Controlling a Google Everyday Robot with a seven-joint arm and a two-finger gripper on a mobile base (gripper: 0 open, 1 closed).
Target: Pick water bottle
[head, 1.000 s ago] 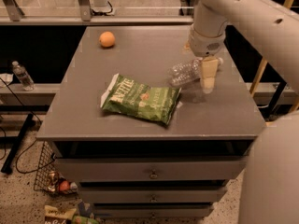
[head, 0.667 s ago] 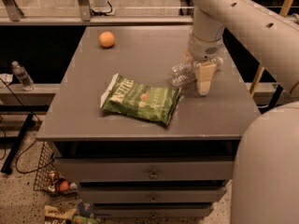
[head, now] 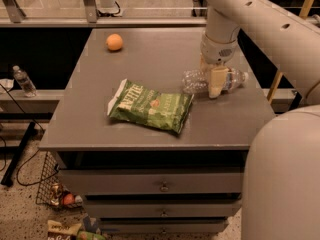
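1. Nearest, under the table's (head: 150, 143) 6 o'clock edge, sit the drawers (head: 162, 186); they play no part here.
2. About the middle of the table a green bag (head: 150, 106) lies flat; its 3 o'clock corner is just beside the base of the bottle (head: 194, 81), and I cannot tell whether they touch.
3. The bottle lies on its side toward the table's 3 o'clock edge; its base points to 9 o'clock and its white cap (head: 245, 76) to 3 o'clock; it rests on the table, not yet lifted.
4. The gripper (head: 213, 82) is set down over the bottle's middle, with the arm (head: 260, 19) reaching in from 1 o'clock; the jaws straddle the bottle, one in front of it and the other hidden behind; whether they pinch it or merely flank it I cannot tell.
5. Judged from this, the step in hand is the grasp itself; the next move calls for a firm closing if that is not yet made, then a straight lift; thin crinkled plastic will likely give, and a round body may roll toward 6 or 12 o'clock if gripped off-centre; the bag's corner should be left undragged.
6. Off the table at 9 o'clock a small bottle (head: 23, 81) with a light cap stands on a low ledge (head: 30, 100); it is not the one wanted.
7. Farthest, at the table's 11 o'clock corner, an orange (head: 114, 42) sits well apart from everything else.
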